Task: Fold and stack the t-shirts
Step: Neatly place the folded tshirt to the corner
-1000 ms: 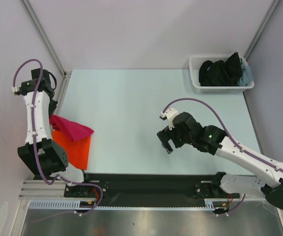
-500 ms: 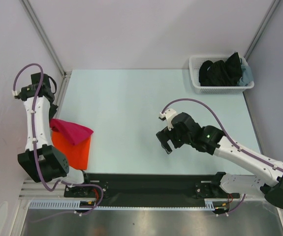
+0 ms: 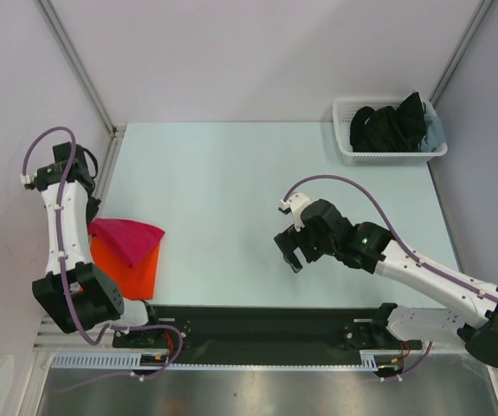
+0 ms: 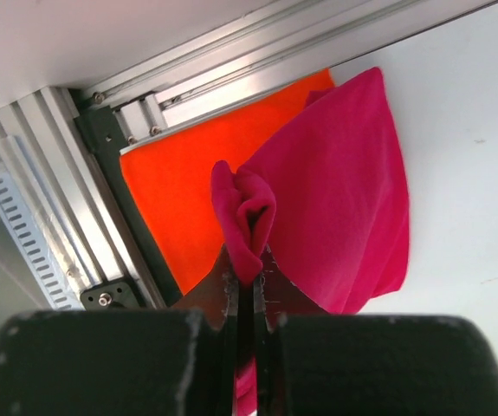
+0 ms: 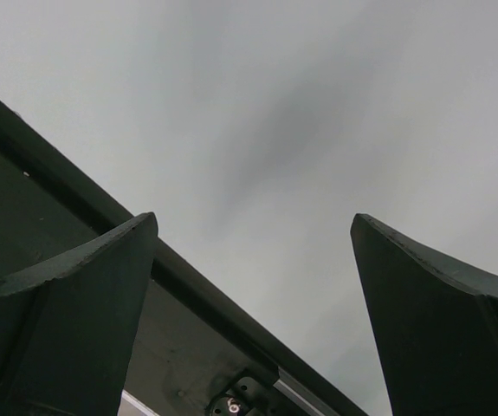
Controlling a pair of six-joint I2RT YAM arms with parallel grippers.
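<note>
Tightly pinched — crimson t-shirt [image 4: 335, 199], orange t-shirt [image 4: 184, 195] beneath

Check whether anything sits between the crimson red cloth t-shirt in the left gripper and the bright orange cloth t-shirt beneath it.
Nothing visible does. The left gripper pinches the crimson red cloth t-shirt, which hangs over the bright orange cloth t-shirt.

At the near left corner of the table [image 3: 231, 173], a crimson t-shirt [image 3: 132, 238] lies bunched over a flat orange t-shirt [image 3: 140, 270] — the left arm [image 3: 65, 208] stands over their left edge. The right gripper [image 3: 290, 256] hangs above the table right of centre, jaws apart. Far right — a white lattice basket [image 3: 387, 158] of dark clothes [image 3: 387, 128].
</note>
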